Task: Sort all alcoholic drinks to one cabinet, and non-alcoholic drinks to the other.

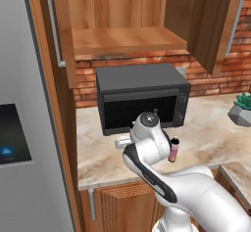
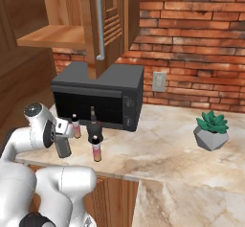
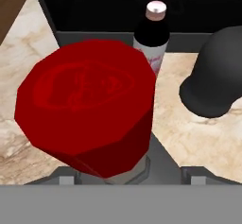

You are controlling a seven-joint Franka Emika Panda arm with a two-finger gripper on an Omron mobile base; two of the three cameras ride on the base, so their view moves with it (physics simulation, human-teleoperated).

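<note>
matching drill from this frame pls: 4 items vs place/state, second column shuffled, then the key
Items
1. red cap
2. dark round-bellied bottle
3. microwave
4. potted plant

Places/states
A. on the counter, far out to the right, apart from the bottles
B. under the open wall cabinet, door dark
C. right below the hand camera, close up
D. standing on the counter in front of the microwave, between two pink bottles

Pairs: 1-C, 2-D, 3-B, 4-A
</note>
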